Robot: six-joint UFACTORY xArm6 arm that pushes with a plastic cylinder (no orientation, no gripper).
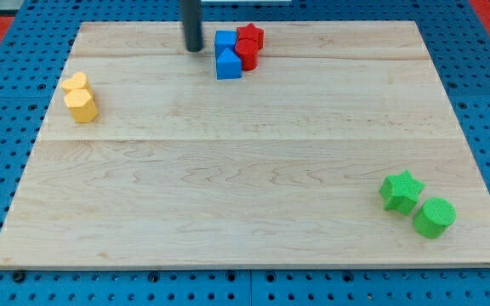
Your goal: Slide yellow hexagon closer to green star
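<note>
My tip (194, 48) stands near the view's top, just left of the blue blocks (225, 53) and red blocks (247, 46); there are no jaws, only the rod. The yellow hexagon (82, 105) lies far to its lower left, touching another yellow block (75, 82). I should go behind it at its upper left and push toward the green star (401, 191), avoiding the green cylinder (435, 217). The surface (228, 170) between looks free.

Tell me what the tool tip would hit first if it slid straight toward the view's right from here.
Probably the blue cube: my tip sits just to its left, near the view's top edge. The blue triangle block lies slightly lower, likely just missed, though depth is uncertain.
</note>
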